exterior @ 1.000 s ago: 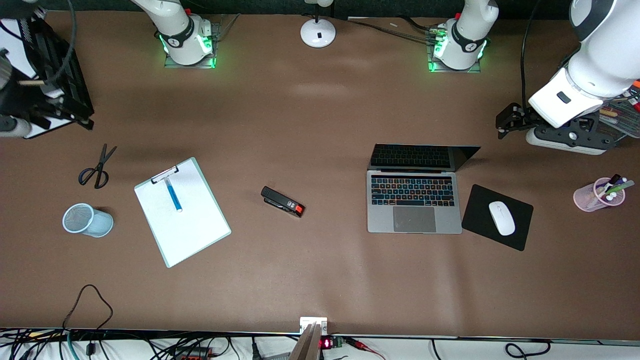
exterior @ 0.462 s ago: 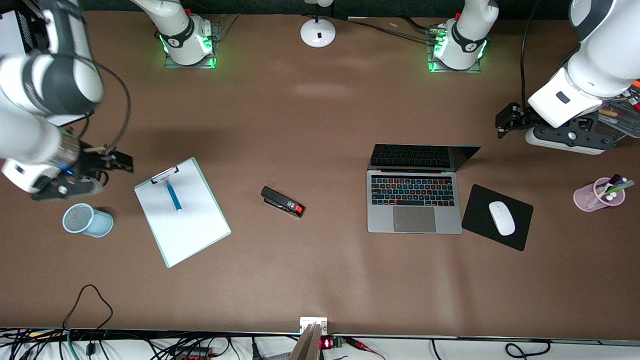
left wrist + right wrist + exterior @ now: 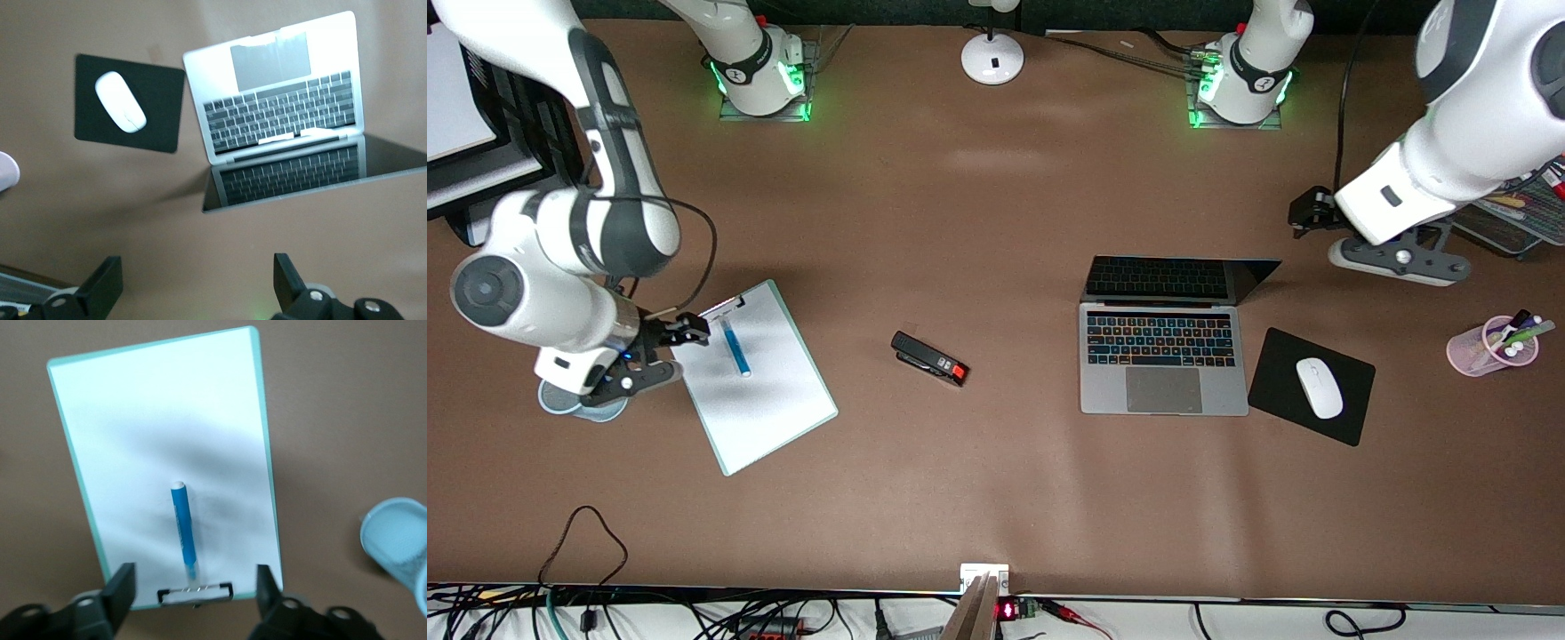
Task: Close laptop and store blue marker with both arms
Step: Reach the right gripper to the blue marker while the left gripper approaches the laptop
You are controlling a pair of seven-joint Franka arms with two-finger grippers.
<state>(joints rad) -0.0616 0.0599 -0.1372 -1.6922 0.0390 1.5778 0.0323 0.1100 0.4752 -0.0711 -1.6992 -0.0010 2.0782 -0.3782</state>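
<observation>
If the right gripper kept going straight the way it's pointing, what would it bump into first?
Probably the clipboard. The open right gripper points down at its clip end, with the blue marker lying between the fingers' line, so it might meet the marker first; depth is hard to judge.

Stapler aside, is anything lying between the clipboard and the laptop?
No. In the front view only the stapler lies between the clipboard and the laptop; the rest of that stretch is bare table.
</observation>
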